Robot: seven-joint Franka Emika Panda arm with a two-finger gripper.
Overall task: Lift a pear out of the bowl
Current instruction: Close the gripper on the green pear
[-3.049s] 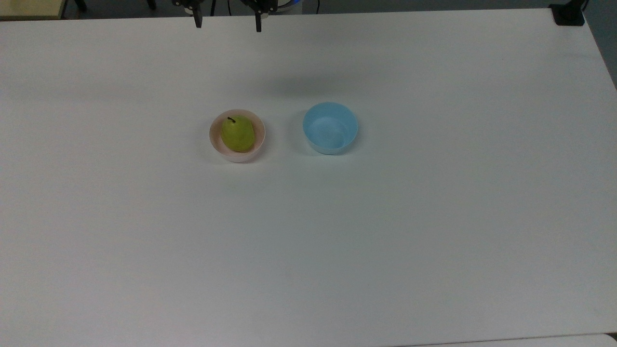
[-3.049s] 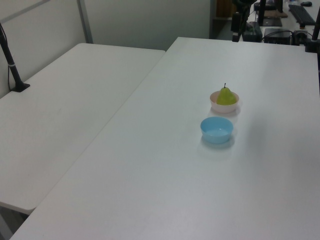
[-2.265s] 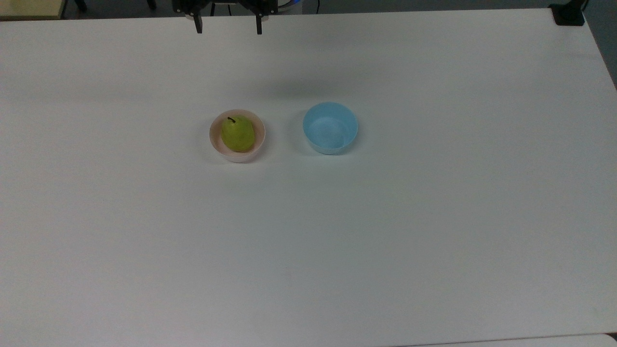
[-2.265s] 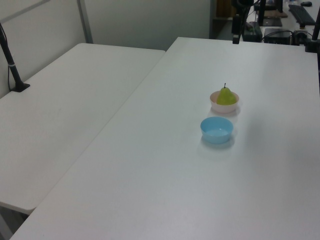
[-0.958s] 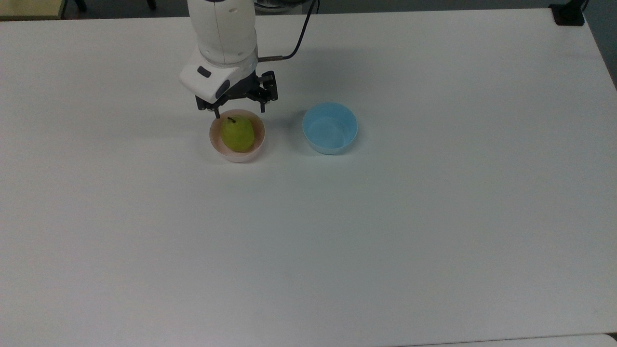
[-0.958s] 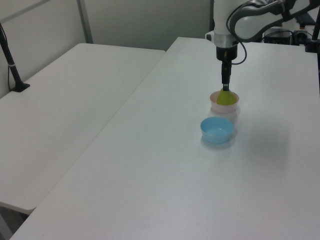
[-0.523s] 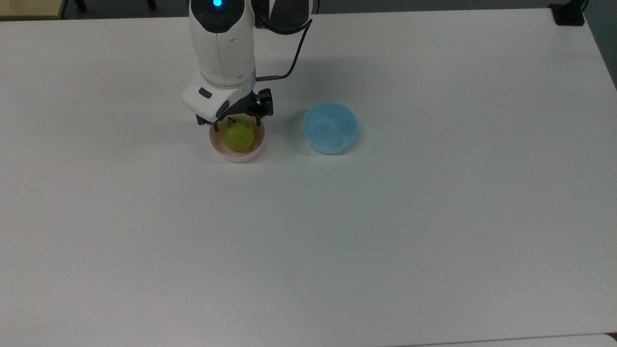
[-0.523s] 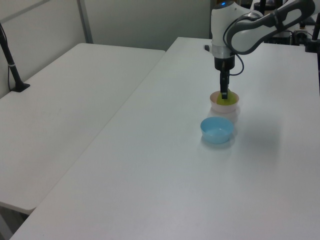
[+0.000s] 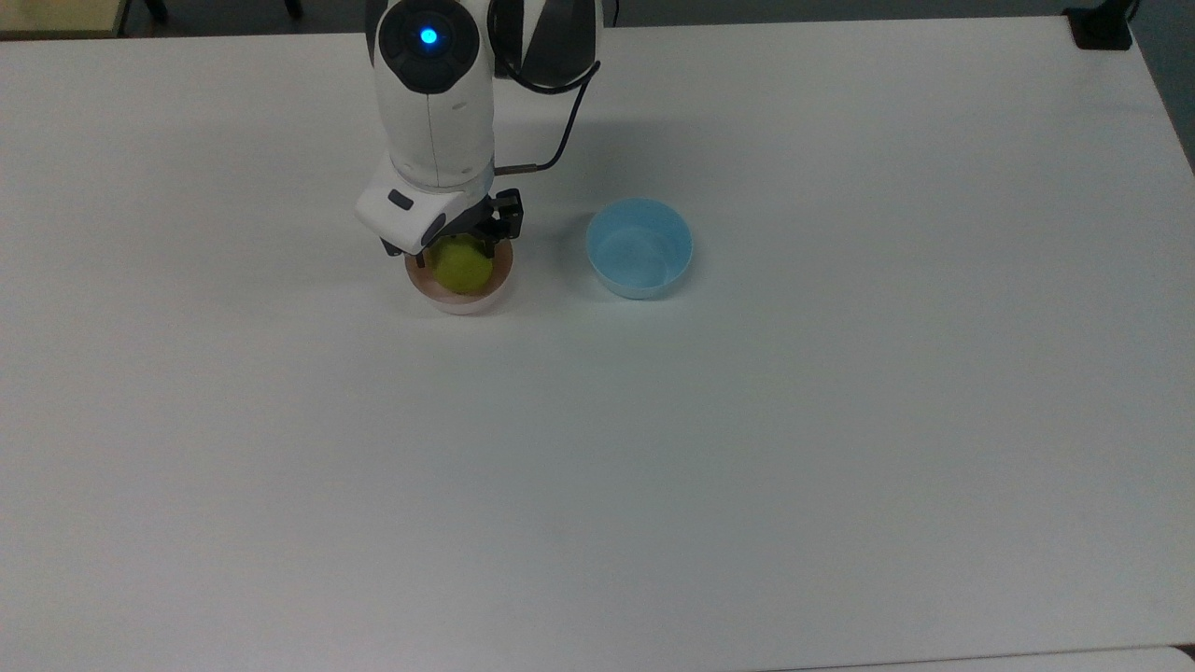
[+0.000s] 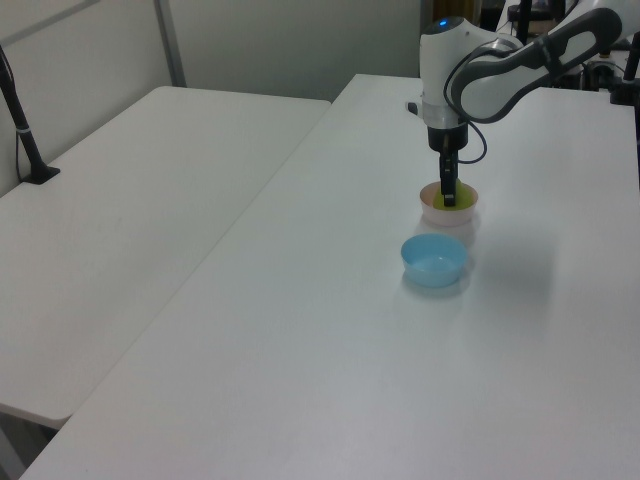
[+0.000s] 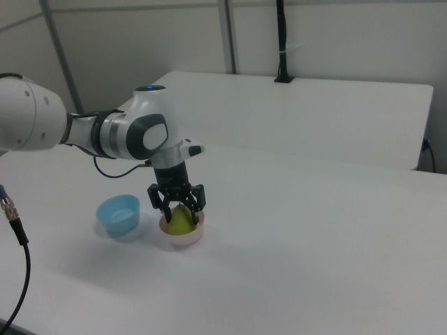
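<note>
The yellow-green pear (image 9: 462, 268) (image 11: 181, 220) lies in the small pale pink bowl (image 9: 464, 303) (image 11: 184, 239) (image 10: 447, 216) near the middle of the white table. My gripper (image 9: 455, 252) (image 11: 181, 208) (image 10: 448, 196) hangs straight down into the bowl. It is open, with one finger on each side of the pear's upper part. The wrist hides the pear's stem end in the top view. In the left view much of the pear (image 10: 457, 204) shows behind the fingers.
An empty light blue bowl (image 9: 639, 247) (image 10: 434, 259) (image 11: 119, 212) stands a short way to the pink bowl's right in the top view. The white table (image 9: 653, 448) spreads wide on all sides. A second table (image 10: 130, 200) adjoins it in the left view.
The arm has come in from the table's far edge and lowered. Over the last second the open fingers sank from the bowl's rim down around the pear. Neither bowl has moved.
</note>
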